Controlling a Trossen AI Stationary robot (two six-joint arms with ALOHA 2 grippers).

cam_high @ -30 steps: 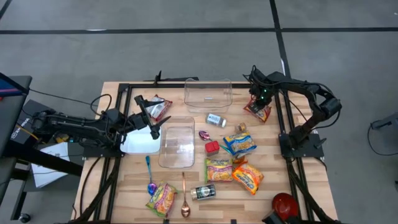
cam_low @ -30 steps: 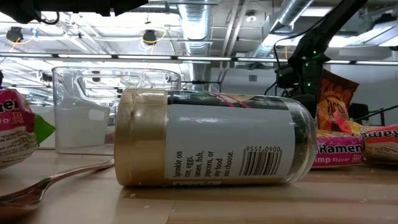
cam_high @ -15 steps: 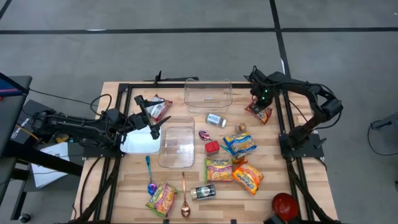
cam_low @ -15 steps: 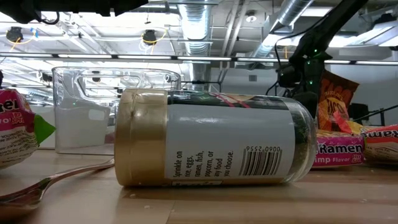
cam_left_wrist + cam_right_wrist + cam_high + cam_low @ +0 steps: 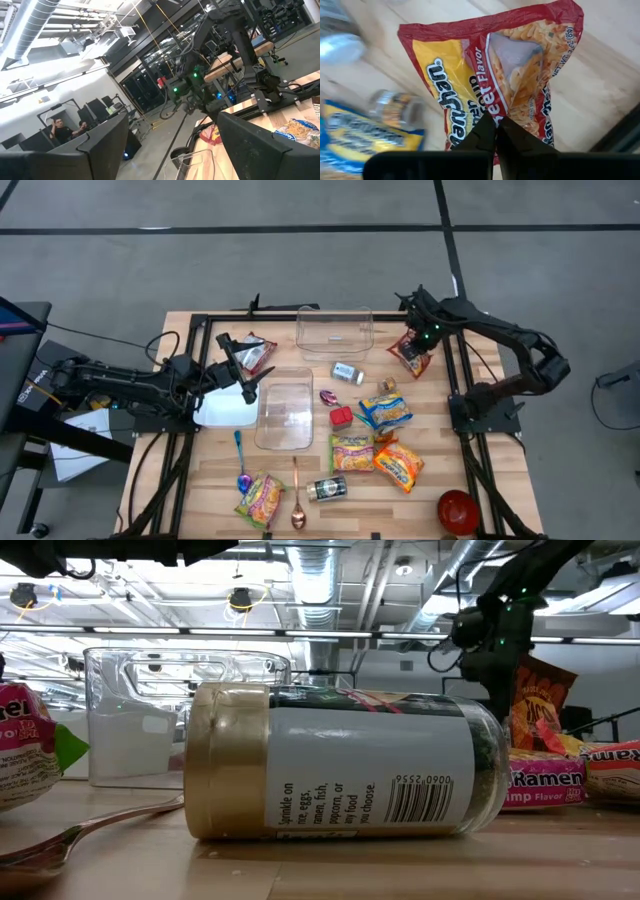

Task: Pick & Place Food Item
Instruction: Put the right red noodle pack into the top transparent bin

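Note:
My right gripper (image 5: 418,343) is at the table's far right, shut on a red ramen packet (image 5: 409,352). The packet also shows in the right wrist view (image 5: 500,70). My left gripper (image 5: 243,370) waits open and empty at the table's left, level above the white lid (image 5: 222,410), beside another red packet (image 5: 256,355). My right gripper pinches the red packet between its two fingers (image 5: 485,132) at one edge of the printed face (image 5: 501,114). The fingers come from above, slanting down. The packet spreads out tilted below them. I cannot tell whether its lower end touches the table.
A clear tub (image 5: 334,330) stands at the far edge and a second clear tub (image 5: 285,412) in the middle. Several ramen packets (image 5: 385,412), a small can (image 5: 348,372), a red cube (image 5: 341,417), a spice jar (image 5: 327,489), spoons (image 5: 297,498) and a red bowl (image 5: 458,510) lie nearer.
My right gripper has risen a little and shifted slightly toward the table's left, closing on the red packet, which has shifted slightly with it. The right arm's elbow has swung outward toward the right.

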